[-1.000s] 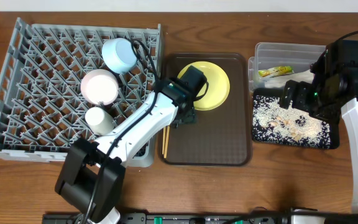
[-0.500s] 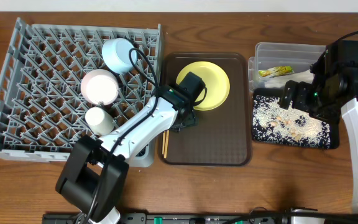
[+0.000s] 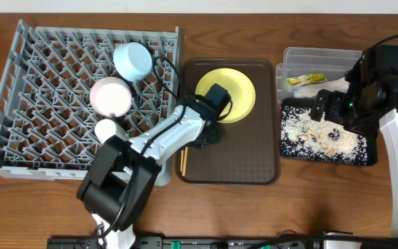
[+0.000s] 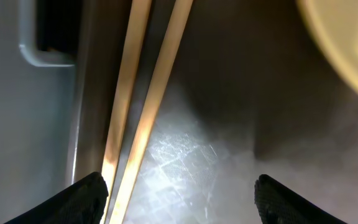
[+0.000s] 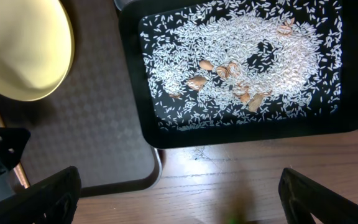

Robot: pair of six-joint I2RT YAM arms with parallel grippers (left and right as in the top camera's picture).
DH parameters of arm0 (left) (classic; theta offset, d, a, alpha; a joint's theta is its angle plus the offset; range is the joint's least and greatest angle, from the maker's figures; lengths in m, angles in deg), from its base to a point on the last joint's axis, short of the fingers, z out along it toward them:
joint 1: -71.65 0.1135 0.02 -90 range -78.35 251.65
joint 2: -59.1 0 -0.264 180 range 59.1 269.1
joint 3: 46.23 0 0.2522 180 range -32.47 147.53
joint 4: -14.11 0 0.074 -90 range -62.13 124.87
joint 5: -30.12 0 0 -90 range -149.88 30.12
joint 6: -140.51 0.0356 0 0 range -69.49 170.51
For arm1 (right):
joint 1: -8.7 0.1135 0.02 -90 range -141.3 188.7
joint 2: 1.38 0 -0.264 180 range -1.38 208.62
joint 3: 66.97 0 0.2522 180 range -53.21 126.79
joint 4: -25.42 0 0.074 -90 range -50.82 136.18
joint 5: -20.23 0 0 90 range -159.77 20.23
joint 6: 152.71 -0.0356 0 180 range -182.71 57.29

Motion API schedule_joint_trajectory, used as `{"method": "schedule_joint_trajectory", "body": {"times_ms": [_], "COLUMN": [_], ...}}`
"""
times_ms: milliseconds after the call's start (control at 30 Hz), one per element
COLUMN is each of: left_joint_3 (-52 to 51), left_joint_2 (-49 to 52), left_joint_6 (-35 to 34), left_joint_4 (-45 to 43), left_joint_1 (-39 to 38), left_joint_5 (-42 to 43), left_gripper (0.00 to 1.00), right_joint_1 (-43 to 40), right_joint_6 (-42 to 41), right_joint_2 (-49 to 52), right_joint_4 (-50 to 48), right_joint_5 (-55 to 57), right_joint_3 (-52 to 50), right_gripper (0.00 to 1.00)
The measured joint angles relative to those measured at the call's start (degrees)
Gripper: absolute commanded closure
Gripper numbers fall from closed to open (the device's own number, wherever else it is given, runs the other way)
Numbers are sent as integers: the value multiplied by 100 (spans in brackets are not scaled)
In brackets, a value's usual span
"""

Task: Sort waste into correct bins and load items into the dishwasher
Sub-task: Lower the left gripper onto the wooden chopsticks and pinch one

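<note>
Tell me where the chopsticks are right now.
Overhead view: the chopsticks lie on the brown tray along its left edge, next to the grey rack, partly under the open left hand.

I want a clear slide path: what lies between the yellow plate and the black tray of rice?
Only bare brown serving tray surface separates the yellow plate from the black tray, shown in the right wrist view.
</note>
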Motion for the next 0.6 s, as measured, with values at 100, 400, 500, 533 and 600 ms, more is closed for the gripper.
{"method": "schedule_joint_trajectory", "body": {"times_ms": [100, 400, 500, 533, 600], "left_joint_3": [0, 0, 0, 0, 0], "left_joint_2": [83, 107, 107, 109, 114], "left_joint_6": [0, 0, 4, 9, 20], "left_joint_4": [-22, -144, -177, -190, -190], "left_joint_1": [0, 0, -22, -35, -72], "left_joint_5": [2, 0, 0, 0, -4], "left_gripper": [21, 21, 21, 21, 21], "right_joint_1": [0, 0, 0, 0, 0], "right_joint_6": [0, 0, 0, 0, 0], "right_joint_2": [0, 0, 0, 0, 0], "right_joint_4": [0, 0, 0, 2, 2], "right_joint_5": [0, 0, 0, 0, 0], "right_joint_3": [0, 0, 0, 0, 0], "right_gripper": [1, 1, 1, 1, 1]}}
